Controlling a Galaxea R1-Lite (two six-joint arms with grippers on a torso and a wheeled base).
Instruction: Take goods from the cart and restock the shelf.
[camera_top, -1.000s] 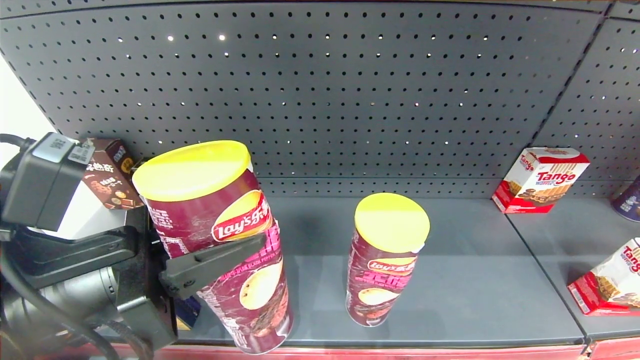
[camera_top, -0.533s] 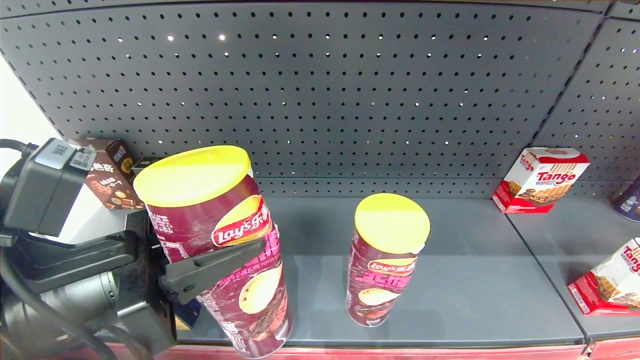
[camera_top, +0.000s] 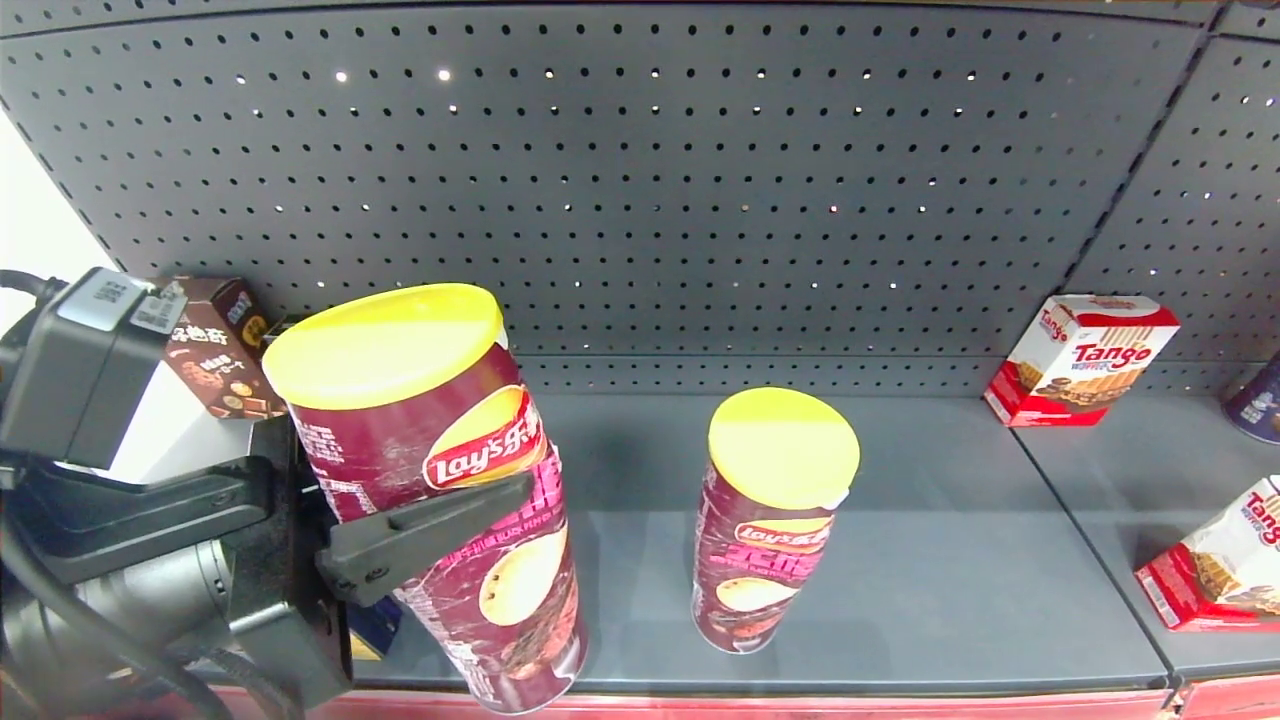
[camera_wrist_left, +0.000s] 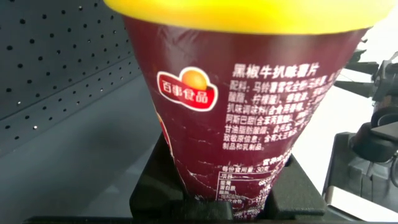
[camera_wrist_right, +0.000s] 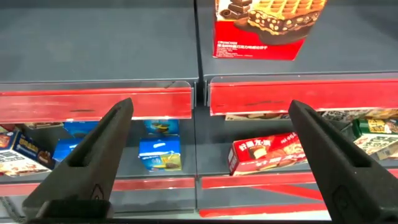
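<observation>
Left gripper (camera_top: 440, 500) clamps the tall maroon cardboard chip can with yellow plastic lid (camera_top: 400, 400) mid-body, tilted over the grey metal shelf (camera_top: 900, 560) front edge at lower left, likely to stand it beside the matching upright can (camera_top: 770, 520); right gripper (camera_wrist_right: 210, 106) spread wide.

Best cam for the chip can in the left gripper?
Head view: whole can, lid to base, with the left gripper clamped across it. Left wrist view gives a close label crop. Right wrist view faces lower shelves.

The nearer can (camera_top: 400, 440) was wrapped in glossy print and capped with a smooth plastic lid (camera_top: 385, 340), while the shelf (camera_top: 950, 560) and perforated back panel (camera_top: 700, 200) were finished in matt metal.
</observation>
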